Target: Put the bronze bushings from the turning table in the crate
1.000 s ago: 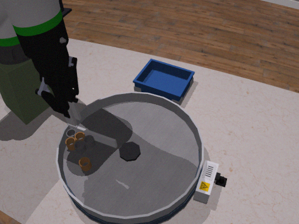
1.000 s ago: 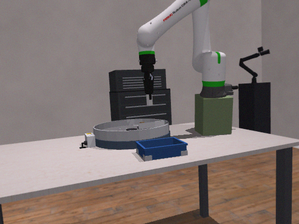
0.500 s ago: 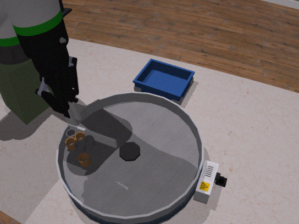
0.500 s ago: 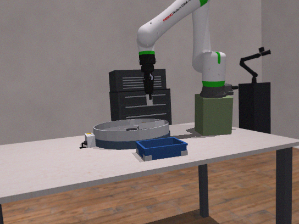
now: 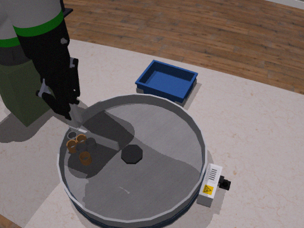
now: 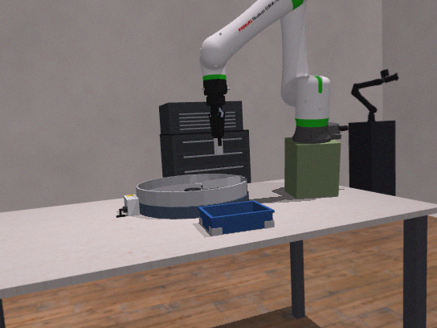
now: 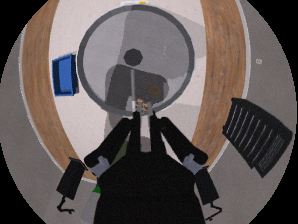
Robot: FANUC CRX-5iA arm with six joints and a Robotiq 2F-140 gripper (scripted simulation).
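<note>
Exterior view and top view are both showing a long, pale, stone-look table (image 5: 251,126) (image 6: 100,241) (image 7: 65,30), with a white and black jointed arm (image 5: 36,17) (image 6: 241,36) reaching over it from a green block pedestal (image 5: 25,98) (image 6: 317,169). Behind the table a dark grey drawer cabinet (image 6: 177,157) is standing. A wide, round, grey-walled turning table (image 5: 204,151) (image 6: 193,198) (image 7: 191,60) is resting on the tabletop, and a blue rectangular open crate (image 5: 167,84) (image 6: 241,223) (image 7: 64,75) is sitting just beside it, its visible floor holding no bushings. Over the turning table's edge nearest the pedestal, the black two-finger gripper (image 5: 76,120) (image 6: 218,150) (image 7: 144,107) is pointing down, its fingers standing nearly together with nothing clamped between them, and its tips hanging above the rim. A straight grey bar (image 5: 103,140) (image 7: 133,82) is running inward from near the rim towards a black octagonal hub (image 5: 132,154) (image 6: 193,189) (image 7: 133,57). Beside that bar, three short bronze tube bushings (image 5: 85,159) are standing on the turning table, two grouped close to the rim and one apart. Dull grey steel ring bushings (image 5: 91,143) are standing among and beside the grouped pair, some darkened by shadow.

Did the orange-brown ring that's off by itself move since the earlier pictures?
Yes. The lone bronze bushing has moved nearer the bushings bunched by the grey bar.
</note>
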